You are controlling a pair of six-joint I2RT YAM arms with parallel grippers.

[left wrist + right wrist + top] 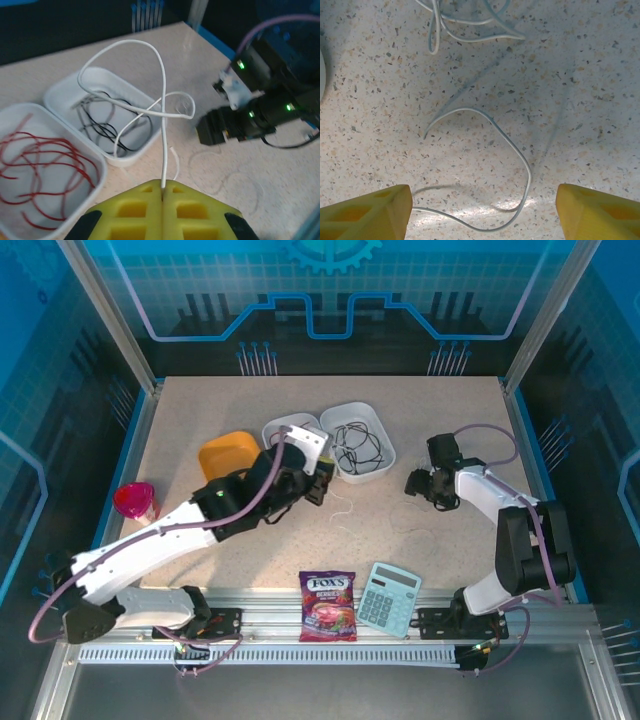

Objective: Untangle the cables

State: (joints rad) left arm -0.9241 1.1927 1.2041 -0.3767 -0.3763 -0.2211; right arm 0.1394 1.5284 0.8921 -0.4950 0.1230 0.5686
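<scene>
My left gripper (163, 186) is shut on a pale white cable (162, 125). The cable rises from the yellow pads and loops over a white tray (65, 90) that holds black cables (107, 131). Red cables (40, 165) lie in the neighbouring white tray (97, 185). From above, the left gripper (318, 480) sits just in front of the two trays. My right gripper (484, 200) is open low over the table. A loose white cable (512, 145) curves on the surface between its yellow fingers. Another white cable (470, 30) lies further ahead. The right gripper (415, 483) is to the right of the trays.
An orange dish (228, 452) sits left of the trays, and a pink cup (135, 502) stands near the left edge. A candy bag (328, 606) and a calculator (390, 598) lie at the front edge. Blue walls enclose the table.
</scene>
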